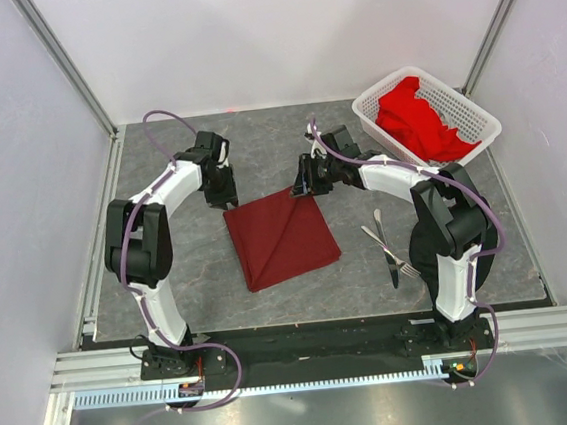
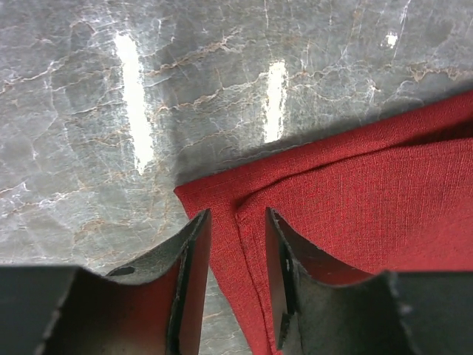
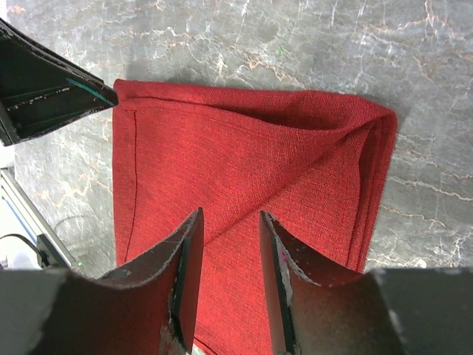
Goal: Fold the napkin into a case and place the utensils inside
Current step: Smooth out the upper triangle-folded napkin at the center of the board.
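Observation:
The dark red napkin [image 1: 284,238] lies folded on the grey table, with a diagonal flap edge running across its top layer. My left gripper [image 1: 223,193] hovers at the napkin's far-left corner. In the left wrist view its jaws [image 2: 238,222] stand open astride the hemmed corner of the napkin [image 2: 369,200]. My right gripper [image 1: 302,185] is at the far corner, open over the napkin [image 3: 244,163], with the diagonal edge passing between the fingers [image 3: 230,218]. The fork and knife [image 1: 386,248] lie crossed on the table right of the napkin, beside the right arm.
A white lattice basket [image 1: 466,104] holding bright red cloths [image 1: 417,119] stands at the back right. Side walls and metal rails enclose the table. A finger of the left gripper [image 3: 52,96] shows at the top left of the right wrist view.

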Controlling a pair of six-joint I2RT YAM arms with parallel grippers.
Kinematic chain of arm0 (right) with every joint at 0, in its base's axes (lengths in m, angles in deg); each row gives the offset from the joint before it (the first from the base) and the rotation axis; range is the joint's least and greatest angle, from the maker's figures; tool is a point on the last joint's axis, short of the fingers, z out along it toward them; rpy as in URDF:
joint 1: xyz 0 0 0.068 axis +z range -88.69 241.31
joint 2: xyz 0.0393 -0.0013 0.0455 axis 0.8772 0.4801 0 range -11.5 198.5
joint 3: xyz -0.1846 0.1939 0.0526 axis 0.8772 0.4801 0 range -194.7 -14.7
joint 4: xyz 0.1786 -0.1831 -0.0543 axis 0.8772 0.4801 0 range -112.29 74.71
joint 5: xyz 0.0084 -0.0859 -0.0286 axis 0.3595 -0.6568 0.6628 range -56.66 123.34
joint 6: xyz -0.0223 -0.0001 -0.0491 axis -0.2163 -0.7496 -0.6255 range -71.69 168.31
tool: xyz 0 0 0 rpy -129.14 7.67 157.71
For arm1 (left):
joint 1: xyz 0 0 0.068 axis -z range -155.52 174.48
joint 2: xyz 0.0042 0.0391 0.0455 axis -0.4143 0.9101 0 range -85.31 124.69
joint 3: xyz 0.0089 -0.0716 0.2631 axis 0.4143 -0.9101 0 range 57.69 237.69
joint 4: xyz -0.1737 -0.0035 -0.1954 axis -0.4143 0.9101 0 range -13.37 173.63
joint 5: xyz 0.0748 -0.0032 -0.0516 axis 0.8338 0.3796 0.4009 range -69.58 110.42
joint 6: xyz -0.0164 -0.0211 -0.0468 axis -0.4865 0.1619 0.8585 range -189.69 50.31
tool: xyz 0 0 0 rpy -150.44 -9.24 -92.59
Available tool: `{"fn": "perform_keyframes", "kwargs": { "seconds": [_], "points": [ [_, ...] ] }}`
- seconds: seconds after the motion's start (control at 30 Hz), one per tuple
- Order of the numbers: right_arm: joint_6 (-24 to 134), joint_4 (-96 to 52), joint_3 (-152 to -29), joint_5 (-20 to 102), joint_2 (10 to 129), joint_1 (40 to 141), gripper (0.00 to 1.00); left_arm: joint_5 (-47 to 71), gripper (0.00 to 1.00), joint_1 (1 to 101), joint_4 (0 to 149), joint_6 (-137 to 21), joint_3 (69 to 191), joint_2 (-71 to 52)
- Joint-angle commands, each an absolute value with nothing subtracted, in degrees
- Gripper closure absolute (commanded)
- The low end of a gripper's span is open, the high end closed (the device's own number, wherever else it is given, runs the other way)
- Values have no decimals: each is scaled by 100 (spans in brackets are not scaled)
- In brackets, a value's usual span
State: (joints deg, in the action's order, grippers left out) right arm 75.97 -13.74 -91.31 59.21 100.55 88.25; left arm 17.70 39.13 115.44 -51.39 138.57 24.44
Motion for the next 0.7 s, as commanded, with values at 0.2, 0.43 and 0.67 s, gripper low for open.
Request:
{"fn": "perform_keyframes", "kwargs": {
  "seconds": [0.2, 0.43, 0.67],
  "points": [
    [7565, -1614, -9072, 6085, 9863, 8829, 57, 1515, 63, 3959, 11197, -5458, 13618, 2508],
    [7574, -1632, -9055, 6102, 9916, 8838, 57, 1348, 64, 3986, 11109, -5387, 13565, 2464],
    [7609, -1667, -9046, 6146, 9968, 8838, 57, 1444, 69, 3977, 11100, -5379, 13547, 2543]
  ]
}}
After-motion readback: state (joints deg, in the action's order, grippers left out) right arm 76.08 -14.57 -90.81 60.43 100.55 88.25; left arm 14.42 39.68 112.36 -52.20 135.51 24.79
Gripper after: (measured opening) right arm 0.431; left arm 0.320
